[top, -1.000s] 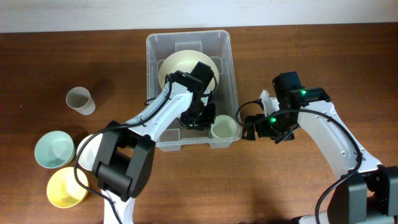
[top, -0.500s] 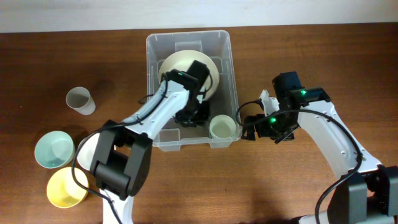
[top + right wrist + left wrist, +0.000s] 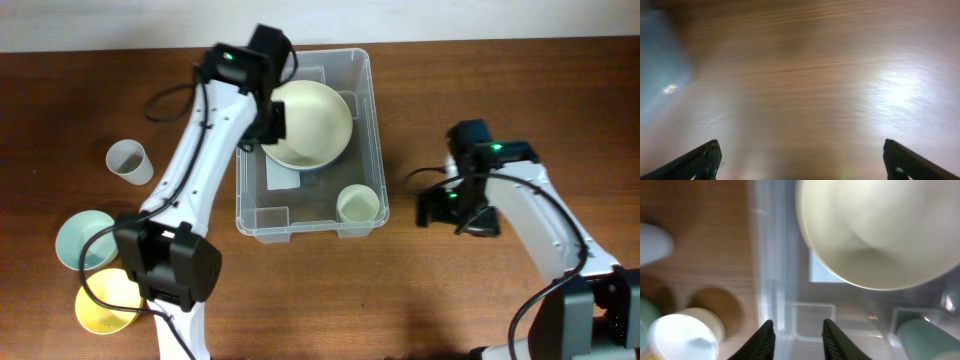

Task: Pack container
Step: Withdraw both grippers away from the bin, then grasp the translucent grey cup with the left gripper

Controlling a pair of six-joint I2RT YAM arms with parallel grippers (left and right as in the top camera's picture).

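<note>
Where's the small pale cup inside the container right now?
Overhead view: the cup stands in the container's lower right corner in the picture, on the robot's right side, just below the cream bowl.

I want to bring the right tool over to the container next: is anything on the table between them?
Nothing visible. Only bare table lies between the right tool, whose jaws stand wide and empty, and the container. The small cup stands inside the container, just behind its right wall.

Clear, glossy plastic container (image 3: pixel 290 216) on a grained, faintly shiny wooden table (image 3: pixel 560 90).
</note>
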